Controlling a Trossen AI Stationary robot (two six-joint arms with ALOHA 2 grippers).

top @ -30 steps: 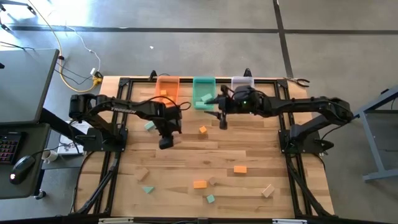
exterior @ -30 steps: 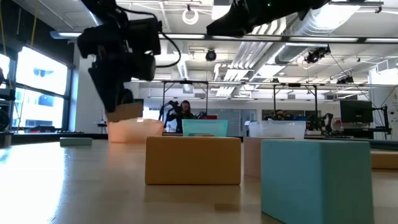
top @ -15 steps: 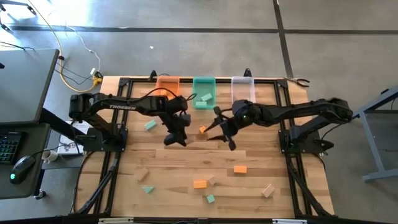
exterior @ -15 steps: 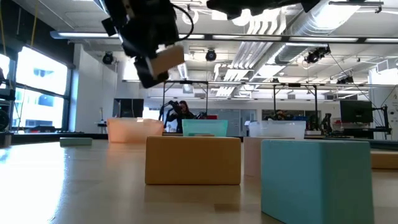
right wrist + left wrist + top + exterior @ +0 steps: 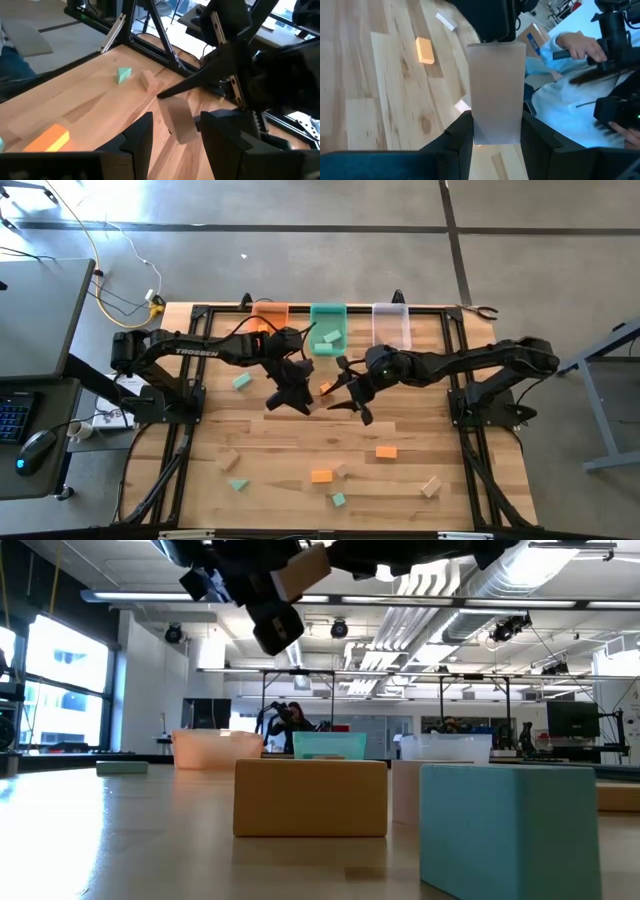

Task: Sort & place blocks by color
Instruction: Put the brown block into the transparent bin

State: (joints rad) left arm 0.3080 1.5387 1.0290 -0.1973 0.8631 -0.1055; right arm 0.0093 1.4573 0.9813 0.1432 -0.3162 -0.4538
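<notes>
Left wrist view: pale wood block (image 5: 497, 92) pinched in the left gripper (image 5: 495, 131), held aloft over mid-table, nearer the far edge with the clear bin (image 5: 390, 325). Rigid, light, smooth faces, probably slip-prone; grip flat sides centrally. Right gripper (image 5: 352, 392) close by, fingers apart, nothing held.

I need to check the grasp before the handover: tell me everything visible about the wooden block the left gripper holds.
The wooden block is a pale, plain rectangular brick with smooth faces. The left gripper clamps its lower end between both fingers, holding it raised high above the table, mid-table. The right gripper sits close by, open, not touching it.
</notes>
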